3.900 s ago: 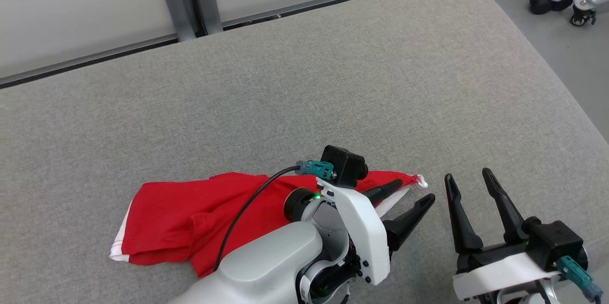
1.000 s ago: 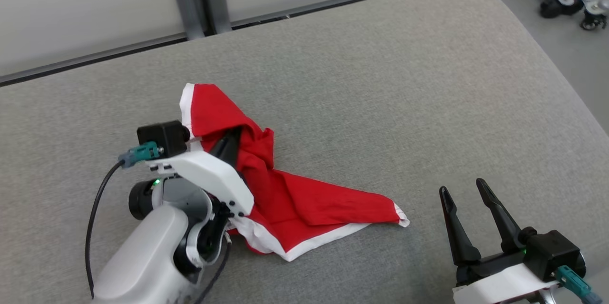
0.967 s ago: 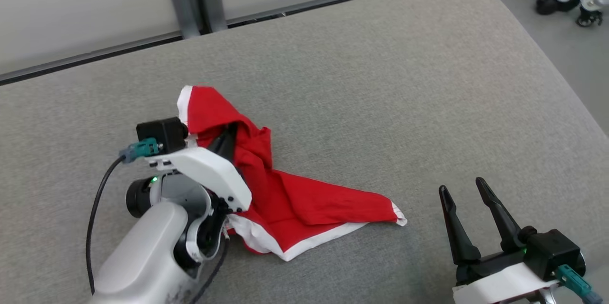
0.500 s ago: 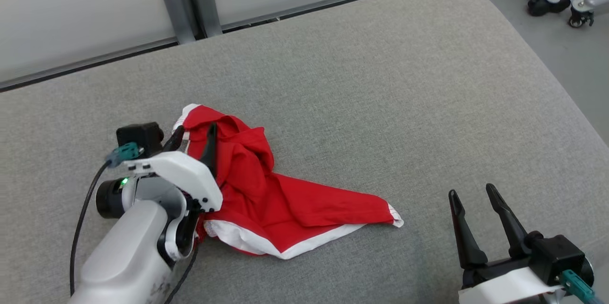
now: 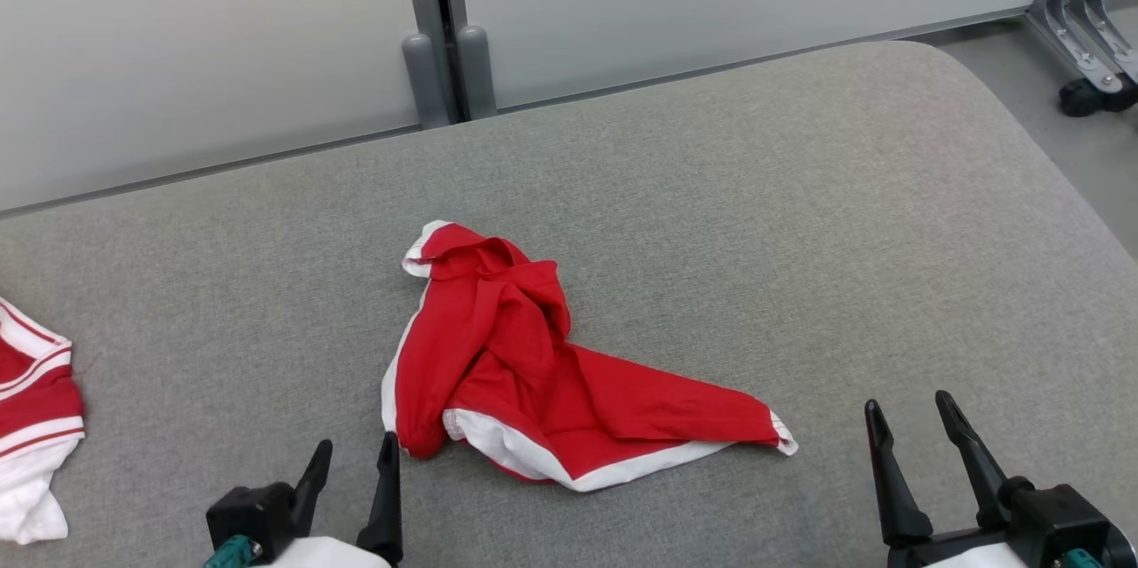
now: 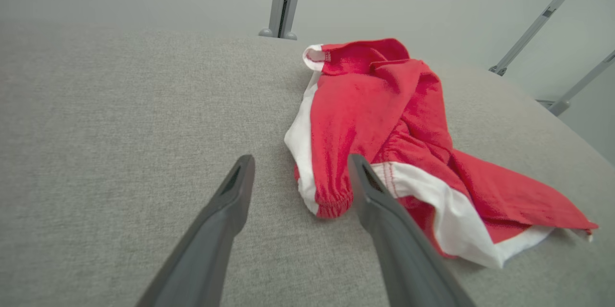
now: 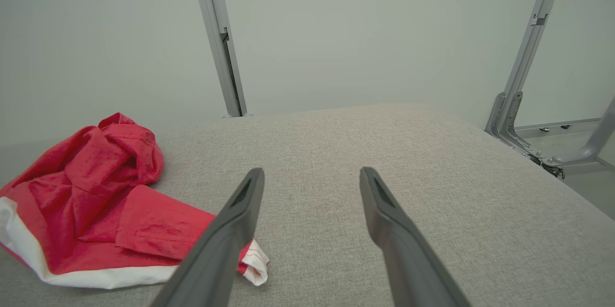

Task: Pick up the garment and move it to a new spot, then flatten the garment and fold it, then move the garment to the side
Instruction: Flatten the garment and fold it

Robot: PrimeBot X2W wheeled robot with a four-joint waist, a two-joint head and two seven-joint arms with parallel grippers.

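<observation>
Left gripper point(image 5: 356, 442) jaws spread wide, empty, fingertips just beside red-and-white garment point(image 5: 533, 372). Right gripper point(image 5: 907, 401) likewise spread, empty, near garment's right corner. Garment crumpled, lying mid grey cushioned surface point(image 5: 800, 195).

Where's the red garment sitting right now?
In the head view the red garment lies crumpled near the middle of the grey cushion, just ahead of the left gripper, with the right gripper off to its right.
</observation>
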